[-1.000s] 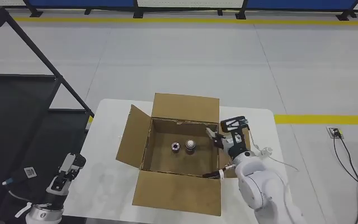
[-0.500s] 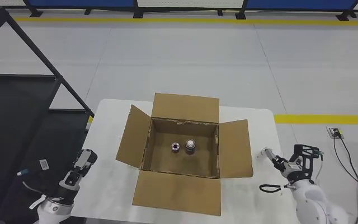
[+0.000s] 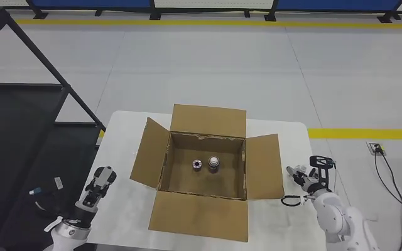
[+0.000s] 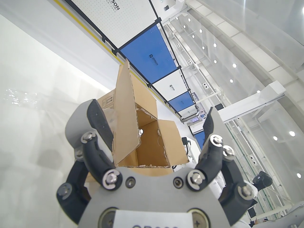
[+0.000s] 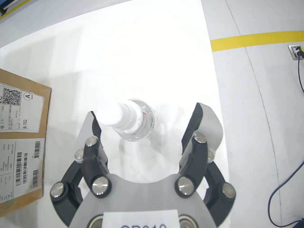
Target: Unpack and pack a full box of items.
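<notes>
The right tool reaches nearly sideways over the white table, just beyond the right flap of the open cardboard box. Its fingers are spread wide around a clear bottle with a white cap, which stands on the table between them, ungripped. At the table's left front edge, the left tool sits low and tilts up toward the box's left flap, fingers wide apart and holding nothing, while two small round items rest side by side on the box floor.
</notes>
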Motion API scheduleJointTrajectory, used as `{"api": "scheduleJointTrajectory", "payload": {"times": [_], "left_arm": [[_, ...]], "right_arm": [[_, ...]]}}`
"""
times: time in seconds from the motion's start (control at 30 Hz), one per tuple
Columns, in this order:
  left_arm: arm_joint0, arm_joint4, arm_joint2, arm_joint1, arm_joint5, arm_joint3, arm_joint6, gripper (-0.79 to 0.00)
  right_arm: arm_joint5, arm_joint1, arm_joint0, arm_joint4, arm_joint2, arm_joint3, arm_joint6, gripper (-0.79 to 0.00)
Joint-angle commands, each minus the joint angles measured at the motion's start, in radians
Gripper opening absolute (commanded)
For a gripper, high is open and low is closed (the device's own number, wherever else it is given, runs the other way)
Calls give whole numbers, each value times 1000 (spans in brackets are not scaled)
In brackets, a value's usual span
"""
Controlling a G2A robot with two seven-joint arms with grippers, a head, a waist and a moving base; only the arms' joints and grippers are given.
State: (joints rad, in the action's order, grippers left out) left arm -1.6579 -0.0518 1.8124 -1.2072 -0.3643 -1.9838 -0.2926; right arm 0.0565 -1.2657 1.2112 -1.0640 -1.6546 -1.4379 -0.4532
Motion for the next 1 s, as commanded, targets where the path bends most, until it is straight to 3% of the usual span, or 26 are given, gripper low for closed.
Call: {"api": "scheduleJointTrajectory", "payload": {"times": [0.0, 0.33, 0.57, 0.67, 0.8, 0.97], "left_arm": [[-3, -5, -3, 0, 2, -3, 5, 0], [-18, -19, -9, -2, 1, -15, 29, 0], [-24, -15, -11, -3, -4, -14, 41, 0], [-24, -10, -11, -3, -7, -9, 39, 0], [-27, 0, -7, -3, -15, -4, 40, 0], [-37, 20, 7, -3, -30, 4, 41, 0]], "right_arm": [[6, 1, -2, 3, -2, 7, 6, -785], [23, 6, 82, 56, -40, -113, 108, -785], [-78, -4, 272, 39, -73, -492, 333, -785], [-60, -8, 363, 2, -36, -658, 406, -785], [-20, -8, 408, -99, 43, -766, 391, -785], [71, -7, 363, -162, 172, -780, 299, -785]]}}
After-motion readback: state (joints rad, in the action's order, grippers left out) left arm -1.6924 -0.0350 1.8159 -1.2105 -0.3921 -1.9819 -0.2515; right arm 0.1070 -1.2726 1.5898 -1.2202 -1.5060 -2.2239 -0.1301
